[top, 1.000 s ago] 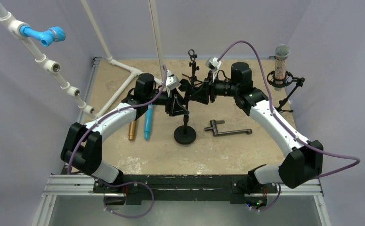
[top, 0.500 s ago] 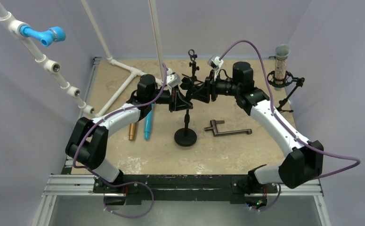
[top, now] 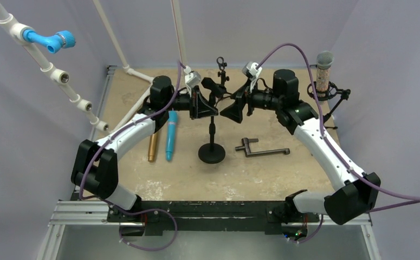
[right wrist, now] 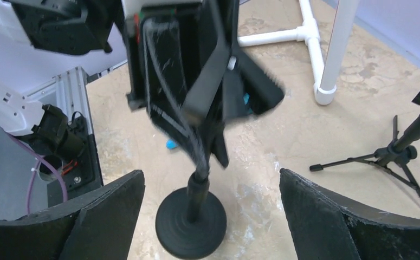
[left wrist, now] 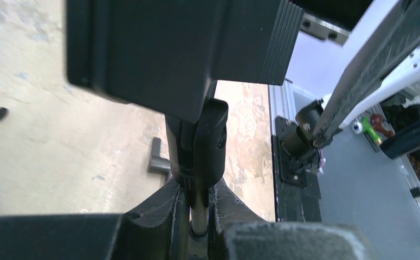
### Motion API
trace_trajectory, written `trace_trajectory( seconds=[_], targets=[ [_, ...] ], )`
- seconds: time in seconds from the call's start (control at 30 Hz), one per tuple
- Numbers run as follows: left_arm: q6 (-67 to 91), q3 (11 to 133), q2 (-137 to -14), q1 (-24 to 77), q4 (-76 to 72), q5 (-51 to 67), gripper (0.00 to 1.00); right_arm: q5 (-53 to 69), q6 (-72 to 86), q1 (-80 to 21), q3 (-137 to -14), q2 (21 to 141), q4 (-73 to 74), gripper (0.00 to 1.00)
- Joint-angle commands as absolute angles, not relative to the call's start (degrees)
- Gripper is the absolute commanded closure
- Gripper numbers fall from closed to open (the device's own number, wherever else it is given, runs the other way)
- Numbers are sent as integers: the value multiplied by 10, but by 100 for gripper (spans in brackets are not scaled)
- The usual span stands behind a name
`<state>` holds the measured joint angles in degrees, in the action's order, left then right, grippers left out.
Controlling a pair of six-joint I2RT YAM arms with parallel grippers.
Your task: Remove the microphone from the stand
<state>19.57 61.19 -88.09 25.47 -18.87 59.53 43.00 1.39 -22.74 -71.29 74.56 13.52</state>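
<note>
L gripper (top: 210,108) clamped shut on stand (top: 212,154) neck, just under dark piece (top: 210,88) up top (mic or bare clip? can't tell). R gripper (top: 226,111) wide open beside it, holding nothing. Removal prob. not done yet; lift-off remains.

- No writing, label, brand, number or sign can be read in any of the three views.
- Small marks on the arms and the parts by the bench's edge are too blurred to make out.
</note>
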Motion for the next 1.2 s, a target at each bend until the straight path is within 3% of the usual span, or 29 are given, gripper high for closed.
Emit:
trace_trajectory(
  seconds=[0.0, 0.33, 0.6, 0.83, 1.03, 1.1, 1.17],
  targets=[
    [280, 673, -843, 224, -245, 587, 100, 436, -27, -226, -740, 721, 166, 7],
    [415, 714, -839, 208, -304, 565, 100, 530, 30, -229, -647, 726, 75, 14],
    [483, 712, -833, 218, -347, 547, 100, 526, 23, -261, -605, 758, 38, 18],
    [509, 700, -825, 223, -372, 527, 100, 542, 27, -272, -577, 772, 4, 28],
    [531, 691, -824, 223, -397, 513, 100, 559, 47, -274, -556, 773, -32, 54],
    [536, 686, -823, 224, -402, 512, 100, 559, 46, -274, -556, 771, -34, 70],
    [535, 679, -821, 224, -403, 511, 100, 557, 46, -274, -557, 766, -39, 98]
  ],
)
